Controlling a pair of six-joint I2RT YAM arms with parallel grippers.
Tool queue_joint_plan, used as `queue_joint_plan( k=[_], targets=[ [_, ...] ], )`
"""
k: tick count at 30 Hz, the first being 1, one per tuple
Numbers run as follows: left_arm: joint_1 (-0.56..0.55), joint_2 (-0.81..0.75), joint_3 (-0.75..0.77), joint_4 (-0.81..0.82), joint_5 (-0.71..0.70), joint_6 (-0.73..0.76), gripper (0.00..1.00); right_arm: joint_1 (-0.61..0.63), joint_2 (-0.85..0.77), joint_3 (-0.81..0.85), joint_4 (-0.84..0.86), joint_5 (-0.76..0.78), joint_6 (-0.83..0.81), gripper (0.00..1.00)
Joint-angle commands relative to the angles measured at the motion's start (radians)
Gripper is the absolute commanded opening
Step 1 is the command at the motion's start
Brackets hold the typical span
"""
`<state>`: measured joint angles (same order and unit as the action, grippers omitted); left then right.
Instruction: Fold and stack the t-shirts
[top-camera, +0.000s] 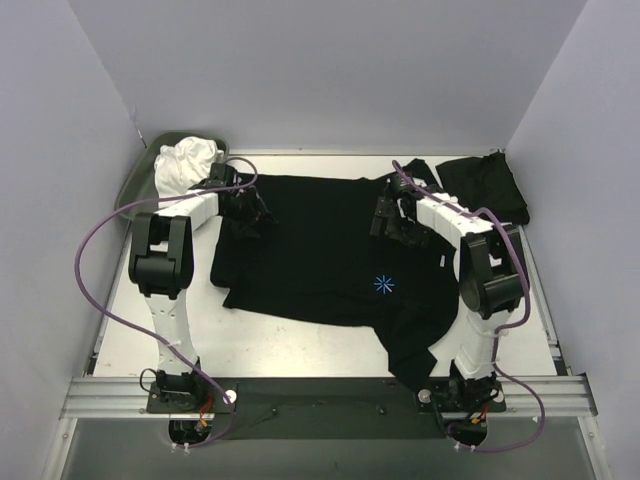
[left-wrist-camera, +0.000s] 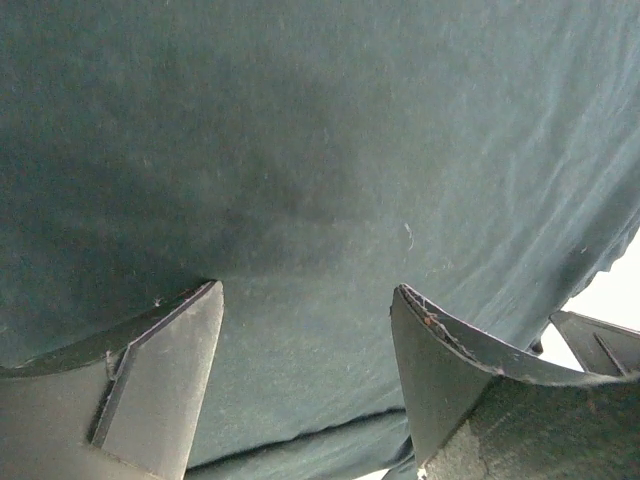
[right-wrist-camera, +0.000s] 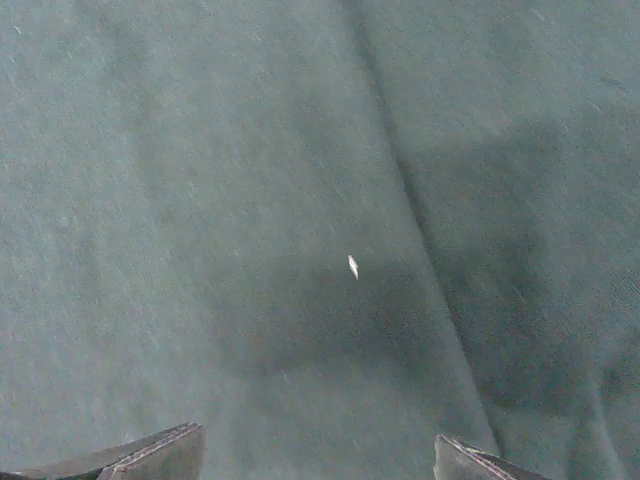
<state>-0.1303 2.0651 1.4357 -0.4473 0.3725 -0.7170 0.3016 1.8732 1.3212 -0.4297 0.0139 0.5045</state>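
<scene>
1. The white table (top-camera: 150, 330), smooth and flat, is walled by pale panels on three sides. Bare surface shows in front of my left arm and along the far edge.
2. One black t-shirt (top-camera: 320, 240) lies spread across the middle of the table, between my two wrists. It is soft, thin cloth, mostly flat with shallow creases. One part trails towards the near edge beside my right arm's base.
3. A shallow grey-green tray (top-camera: 140, 180) sits in the far left corner, with a crumpled white cloth (top-camera: 185, 165) bunched on it.
4. A second black t-shirt (top-camera: 487, 185) lies folded in a compact, flat square in the far right corner, apart from the spread one.
5. My left gripper (left-wrist-camera: 305, 290) hangs over the spread shirt's left side, jaws apart with nothing between them. Its wrist view shows fine matte weave and a slice of white table past the cloth's edge at right.
6. My right gripper (right-wrist-camera: 318, 435) hangs over the shirt's right side, jaws wide and gripping nothing. A long fold runs through the cloth below.
7. A small blue mark (top-camera: 383, 284), a burst of short strokes, sits on the spread shirt near my right arm.
8. A white fleck (right-wrist-camera: 352, 266) of lint clings to the cloth in my right wrist view.
</scene>
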Motion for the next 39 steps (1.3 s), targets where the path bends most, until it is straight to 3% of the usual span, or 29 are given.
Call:
queue_joint_plan(
  k=[1, 8, 17, 22, 28, 32, 39],
  targets=[
    [0.008, 0.122, 0.110, -0.090, -0.106, 0.065, 0.78, -0.013, 0.094, 0.126, -0.009, -0.041, 0.014, 0.97],
    [0.032, 0.223, 0.235, -0.100, -0.080, 0.053, 0.76, -0.056, 0.251, 0.283, -0.030, -0.121, 0.014, 0.97],
    [0.080, 0.266, 0.270, -0.028, 0.012, -0.015, 0.75, -0.094, 0.409, 0.496, -0.055, -0.196, -0.009, 0.97],
    [0.107, 0.297, 0.276, 0.134, 0.106, -0.117, 0.74, -0.119, 0.550, 0.757, -0.130, -0.216, -0.015, 0.97],
    [0.113, 0.368, 0.336, 0.234, 0.173, -0.179, 0.74, -0.145, 0.687, 0.946, -0.132, -0.296, 0.014, 0.98],
    [0.107, 0.372, 0.298, 0.324, 0.224, -0.226, 0.74, -0.165, 0.756, 1.061, -0.106, -0.357, 0.035, 0.98],
    [0.100, 0.268, 0.157, 0.502, 0.290, -0.295, 0.74, -0.187, 0.788, 1.063, 0.107, -0.532, 0.127, 0.98]
  ],
)
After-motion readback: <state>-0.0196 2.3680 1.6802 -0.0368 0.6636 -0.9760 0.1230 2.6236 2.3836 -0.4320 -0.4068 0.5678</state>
